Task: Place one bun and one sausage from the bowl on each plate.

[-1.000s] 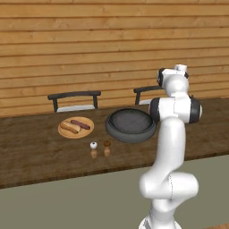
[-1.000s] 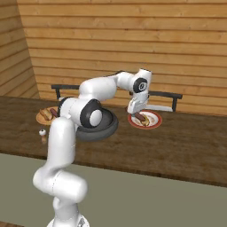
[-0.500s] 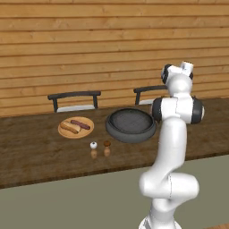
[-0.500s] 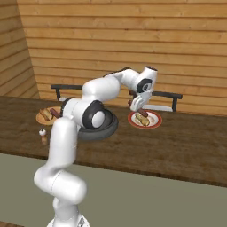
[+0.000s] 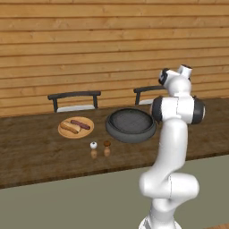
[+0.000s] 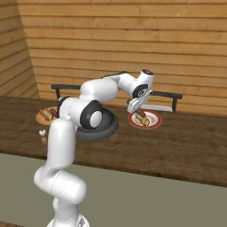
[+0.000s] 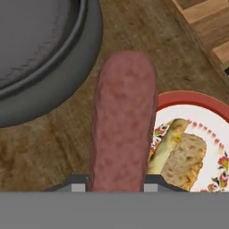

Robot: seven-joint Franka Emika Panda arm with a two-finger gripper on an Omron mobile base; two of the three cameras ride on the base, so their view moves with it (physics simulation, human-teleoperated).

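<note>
Now my arm [image 6: 99, 91] reaches far over the dark wooden surface [image 6: 186, 146], from the base out past the bowl toward the red-rimmed plate. A plank wall [image 5: 89, 49] backs the scene, and two dark chairs [image 5: 74, 100] stand behind the surface.

The bowl [image 5: 131, 125] sits near the middle of the surface, wide, dark grey, with nothing that I can make out inside it. In the hand view its thick rim [image 7: 53, 85] curves along the upper left, close beside what I carry.

Left of the bowl lies the wooden plate [image 5: 76, 127], with a bun [image 5: 70, 127] and a sausage [image 5: 80, 124] side by side on it. Right of the bowl lies the red-rimmed plate [image 6: 145, 119], patterned white inside, with the second bun [image 7: 185, 156] resting on it.

My gripper [image 6: 134, 105] hangs above the left edge of that red-rimmed plate, tilted down toward it. It is closed around the second sausage [image 7: 123, 123]; in the hand view the sausage runs up from between my fingertips, its far end over bare wood between the bowl and the plate rim. It overlaps the plate's left rim from this angle, and I cannot tell whether it touches the plate.

Near the front of the surface, between wooden plate and bowl, stand two small shakers [image 5: 100, 149], one white-topped, one dark-topped, just beside each other.
</note>
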